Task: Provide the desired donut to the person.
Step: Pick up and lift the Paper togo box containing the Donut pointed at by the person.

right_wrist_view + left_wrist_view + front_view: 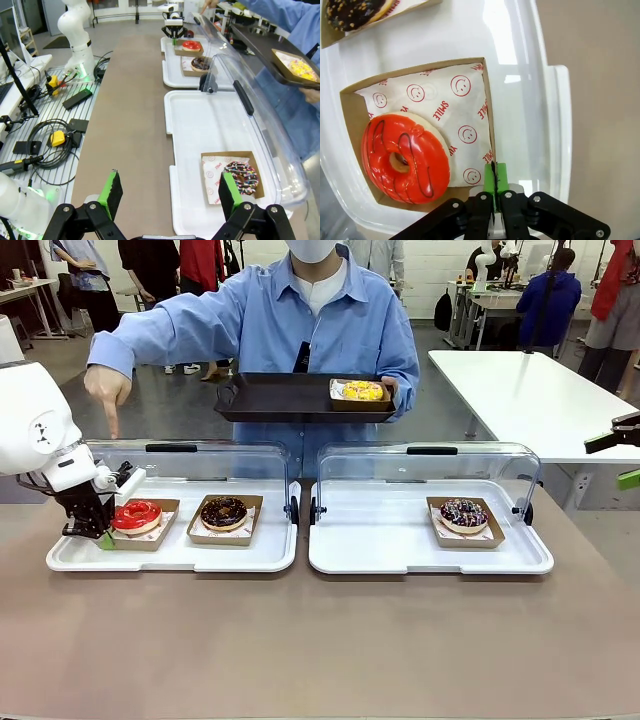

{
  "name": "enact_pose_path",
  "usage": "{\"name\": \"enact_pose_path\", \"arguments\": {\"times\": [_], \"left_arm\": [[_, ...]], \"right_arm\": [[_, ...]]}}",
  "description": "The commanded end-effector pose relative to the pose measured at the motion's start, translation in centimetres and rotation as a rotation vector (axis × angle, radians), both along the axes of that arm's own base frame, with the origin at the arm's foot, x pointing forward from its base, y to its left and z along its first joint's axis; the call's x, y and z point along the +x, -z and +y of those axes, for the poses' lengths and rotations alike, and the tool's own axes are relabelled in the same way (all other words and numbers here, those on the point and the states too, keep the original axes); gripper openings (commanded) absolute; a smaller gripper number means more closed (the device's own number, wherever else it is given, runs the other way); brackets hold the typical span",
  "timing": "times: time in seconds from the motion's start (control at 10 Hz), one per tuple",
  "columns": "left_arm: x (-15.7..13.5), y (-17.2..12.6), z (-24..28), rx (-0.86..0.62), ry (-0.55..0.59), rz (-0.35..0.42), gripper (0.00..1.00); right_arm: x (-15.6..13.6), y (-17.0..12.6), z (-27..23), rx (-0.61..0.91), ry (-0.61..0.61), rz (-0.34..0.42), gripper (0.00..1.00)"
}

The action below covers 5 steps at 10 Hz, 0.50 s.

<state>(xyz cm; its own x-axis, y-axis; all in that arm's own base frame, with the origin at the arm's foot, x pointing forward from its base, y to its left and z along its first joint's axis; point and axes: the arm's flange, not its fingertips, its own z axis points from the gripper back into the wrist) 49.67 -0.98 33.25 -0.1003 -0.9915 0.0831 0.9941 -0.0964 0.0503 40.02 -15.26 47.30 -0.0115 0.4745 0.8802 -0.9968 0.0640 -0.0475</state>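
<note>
Grasp step: left pincer (494, 175) pinches red donut box (350, 107) rim at 9 o'clock. Next, lift to tray (270, 395) at 12. Right pincer (170, 187) spread.

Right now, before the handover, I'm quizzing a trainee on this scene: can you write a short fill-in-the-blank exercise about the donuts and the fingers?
1. The left fingers pinch the box of the ___ donut.
2. The yellow donut sits on the person's ___ tray.
3. The right fingers stand ___.
Missing words: red; black; open.
</note>
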Motion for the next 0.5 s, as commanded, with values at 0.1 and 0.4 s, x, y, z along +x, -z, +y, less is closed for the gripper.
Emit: {"name": "enact_pose_path", "arguments": {"times": [0.1,0.4], "left_arm": [[-4.9,-5.2,-0.9,0.063,-0.068,0.023,0.00],[-10.3,-12.0,-2.6,0.076,-0.064,0.003,0.00]], "right_arm": [[-0.2,0.0,-0.1,-0.003,-0.006,0.000,1.00],[-0.2,0.0,-0.1,-0.003,-0.006,0.000,1.00]]}}
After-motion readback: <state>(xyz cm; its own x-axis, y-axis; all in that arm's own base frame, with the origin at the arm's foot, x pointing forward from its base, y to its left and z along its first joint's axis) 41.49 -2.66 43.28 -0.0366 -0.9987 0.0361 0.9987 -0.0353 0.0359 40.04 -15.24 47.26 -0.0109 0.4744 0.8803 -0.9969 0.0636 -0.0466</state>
